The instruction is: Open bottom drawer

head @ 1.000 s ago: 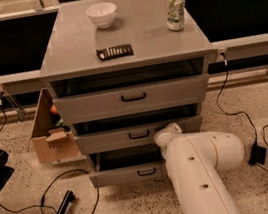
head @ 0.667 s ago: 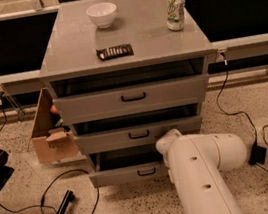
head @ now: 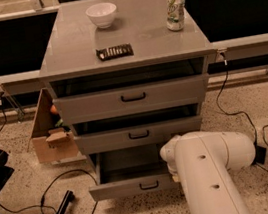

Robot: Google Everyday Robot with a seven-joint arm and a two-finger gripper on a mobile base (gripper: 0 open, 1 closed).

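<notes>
From the one camera I see the bottom drawer (head: pixel 121 188) of the grey cabinet (head: pixel 149 46) pulled out at floor level, its plain inside showing. My gripper (head: pixel 174 175) sits at the drawer's right front corner, mostly hidden behind my white arm (head: pixel 209 168); I cannot tell whether it is gripping

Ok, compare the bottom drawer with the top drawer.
The bottom drawer is pulled far out, showing its grey inside; the top drawer is out only slightly. The bottom drawer's front is low with a small handle; the top drawer's is taller with a wider handle. Both are grey with a centred black bar handle. The claw is hidden behind the white arm by the bottom drawer's right end.
</notes>
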